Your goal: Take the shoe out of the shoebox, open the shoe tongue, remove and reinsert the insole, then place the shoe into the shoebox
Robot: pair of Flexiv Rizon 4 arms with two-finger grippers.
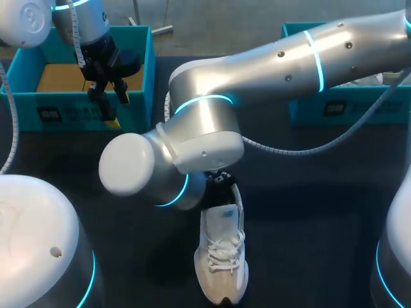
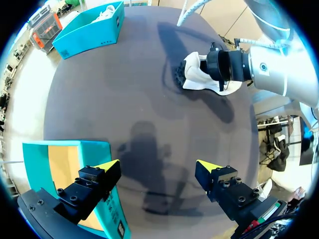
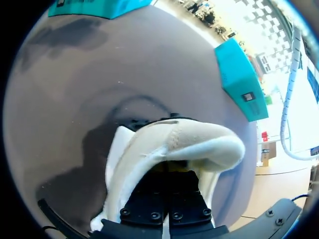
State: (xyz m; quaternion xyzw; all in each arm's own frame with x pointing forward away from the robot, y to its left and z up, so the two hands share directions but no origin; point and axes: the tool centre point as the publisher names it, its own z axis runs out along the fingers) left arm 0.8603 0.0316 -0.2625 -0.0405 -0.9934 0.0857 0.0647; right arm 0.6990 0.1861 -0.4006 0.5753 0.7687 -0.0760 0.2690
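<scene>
A white shoe (image 1: 222, 256) lies on the dark table, toe towards the front edge. My right arm comes in from the right, and its gripper (image 1: 221, 180) is sunk into the shoe's opening at the heel end. In the right wrist view the fingers (image 3: 168, 199) are shut together inside the shoe (image 3: 124, 149), under a beige padded part (image 3: 194, 139); what they touch is hidden. My left gripper (image 1: 109, 102) hangs open and empty over the front wall of the left teal shoebox (image 1: 141, 64). From the left wrist, the gripper (image 2: 157, 167) is far from the shoe (image 2: 197, 74).
A second teal box (image 1: 308, 109) stands at the back right with something white inside. My right arm's forearm spans the table's middle above the surface. The left box (image 2: 37, 149) shows a bare cardboard floor.
</scene>
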